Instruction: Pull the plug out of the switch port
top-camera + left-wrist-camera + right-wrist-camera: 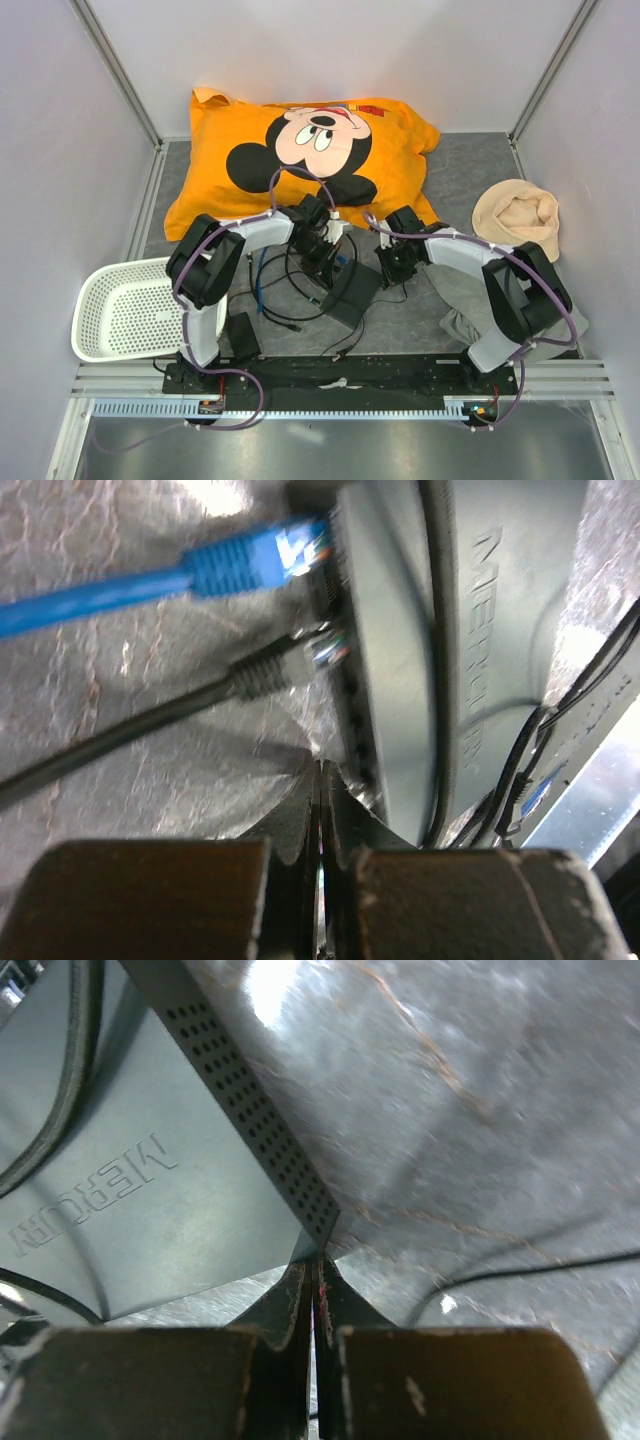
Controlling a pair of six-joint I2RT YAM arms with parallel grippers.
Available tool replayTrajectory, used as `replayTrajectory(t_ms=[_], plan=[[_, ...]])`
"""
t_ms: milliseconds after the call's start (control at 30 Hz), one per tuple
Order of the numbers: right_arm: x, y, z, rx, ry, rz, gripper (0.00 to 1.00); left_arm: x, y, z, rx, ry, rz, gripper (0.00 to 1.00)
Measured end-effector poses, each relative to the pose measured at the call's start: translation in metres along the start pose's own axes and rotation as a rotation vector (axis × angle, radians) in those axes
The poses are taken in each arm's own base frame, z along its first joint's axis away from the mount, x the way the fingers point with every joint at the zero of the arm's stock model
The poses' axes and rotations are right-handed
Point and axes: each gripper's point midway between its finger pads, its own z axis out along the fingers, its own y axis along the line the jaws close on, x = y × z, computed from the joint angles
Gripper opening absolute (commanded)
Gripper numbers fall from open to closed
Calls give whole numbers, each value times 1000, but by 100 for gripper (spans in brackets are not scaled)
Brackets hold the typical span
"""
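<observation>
- Switch ports [348, 705] run along one edge of the black switch box [352, 293]. The box lies flat on the grey table [470, 170] between the two arms. A blue plug [262, 558] and a black plug [290, 665] meet that edge with their clear tips showing. How deep either is seated cannot be told.
- Biggest risk, as a judgement: nothing pins the box, so it may slide or lift with the cable when a plug is pulled. The right gripper [318, 1260], fingers pressed together on nothing, sits at the box's corner, touching it or just short of it.
- Next risk: the left gripper [320, 772], likewise pressed together and empty, lies just beside the port edge below the black plug. It must spread before taking anything, and could then seize the wrong plug or bare cable.
- Lesser risk: the loose black cables [290, 290] around the box could snag a finger.
- The white basket [120, 310] at the left holds nothing visible.
</observation>
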Motion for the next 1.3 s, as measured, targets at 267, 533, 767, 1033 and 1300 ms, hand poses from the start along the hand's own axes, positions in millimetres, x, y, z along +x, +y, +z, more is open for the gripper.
replayTrajectory(t_ms=[267,533,767,1033,1300], plan=[[-59,6,18,-39,-1,2,0,-13,10,0,-16,-1,-25,1],[-115,-3,30,-7,-90,-21,0,-16,5,0,-10,18,-45,2],[-122,-5,24,10,-120,-59,2,-22,2,-7,-10,2,-20,2],[-156,8,-34,31,-296,-163,21,-54,10,-92,-45,-211,27,35],[-159,40,-46,-16,-333,-240,14,-72,37,-97,-70,-258,3,47]])
